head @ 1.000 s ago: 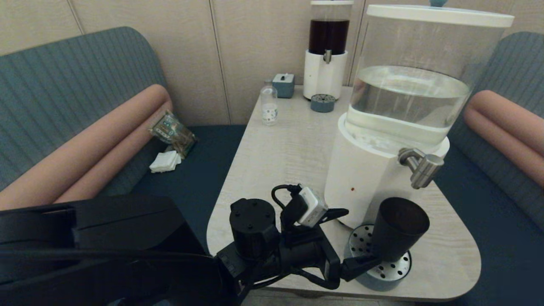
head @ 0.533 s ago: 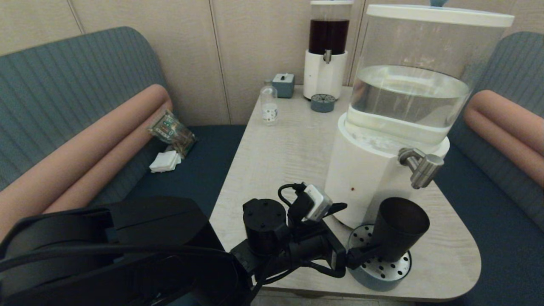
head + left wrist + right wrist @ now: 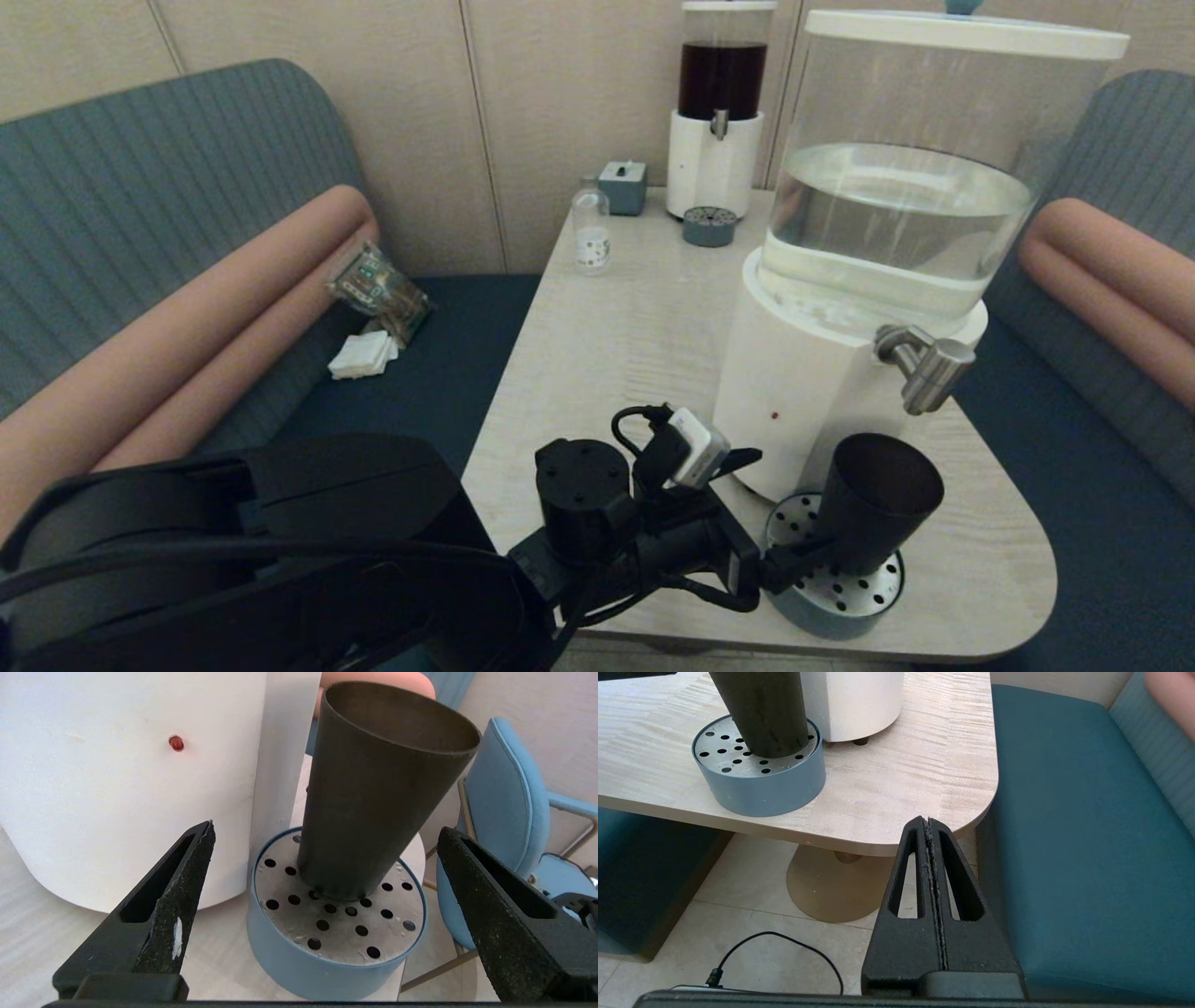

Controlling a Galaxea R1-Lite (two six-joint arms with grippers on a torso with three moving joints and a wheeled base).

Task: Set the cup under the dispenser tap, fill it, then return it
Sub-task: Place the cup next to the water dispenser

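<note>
Dark cup (image 3: 878, 504) stands on drip tray (image 3: 831, 597), seemingly empty.

Left gripper (image 3: 327, 844) fingers spread wide, clear gap each side of cup (image 3: 373, 788). Cup upright on drip tray (image 3: 299, 961), w/ dispenser's white base (image 3: 117, 788) close beside one finger, tap (image 3: 924, 369) overhanging above. Bare surface (image 3: 635, 327) behind, towards small bottle (image 3: 591, 231).

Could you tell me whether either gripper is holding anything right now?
Nothing is held: the left gripper is open beside the cup; the right gripper is shut on nothing.
</note>
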